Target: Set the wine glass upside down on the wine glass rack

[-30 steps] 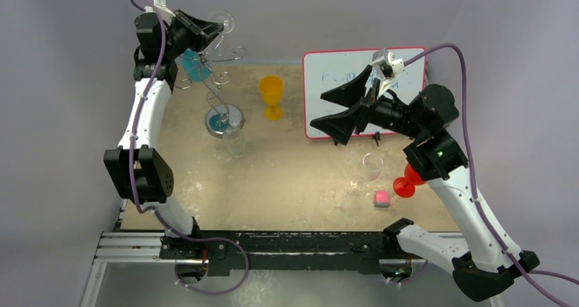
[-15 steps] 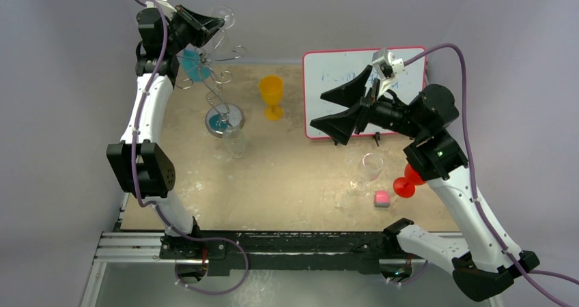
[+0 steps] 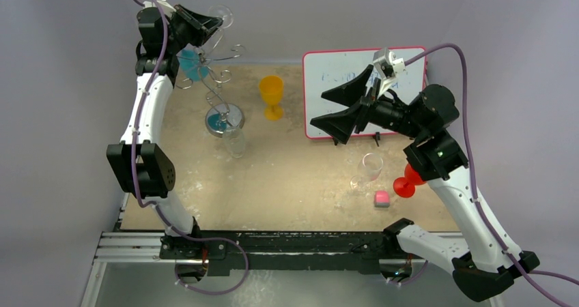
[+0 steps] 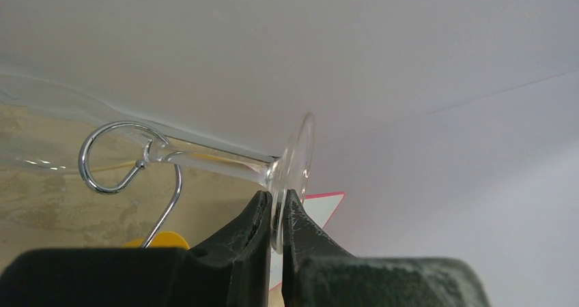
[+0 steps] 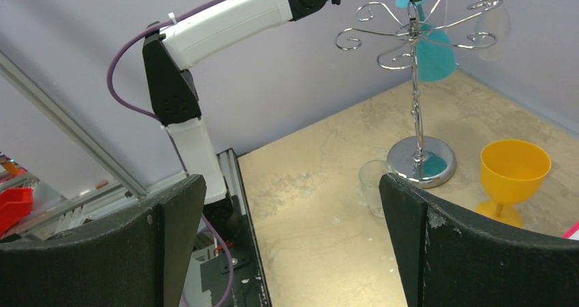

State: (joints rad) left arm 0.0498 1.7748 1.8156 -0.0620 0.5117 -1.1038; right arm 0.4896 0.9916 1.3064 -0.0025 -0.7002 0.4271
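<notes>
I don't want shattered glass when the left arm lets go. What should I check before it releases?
1. Grip: left gripper shut on the foot of the wine glass: ok.
2. Glass bowl-down: ok.
3. Stem seated inside the loop: cannot tell.
4. Foot resting on the loop: not ok, apart.
5. The wine glass rack upright: ok.
6. The right gripper open, away from the rack: ok.

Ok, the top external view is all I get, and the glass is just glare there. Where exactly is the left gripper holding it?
Observer: The left gripper pinches the wine glass by the rim of its round foot.
Operator: And is the stem at the rack?
Observer: The stem meets a wire loop of the wine glass rack, with the bowl beyond the loop. I cannot tell whether it is seated.
</notes>
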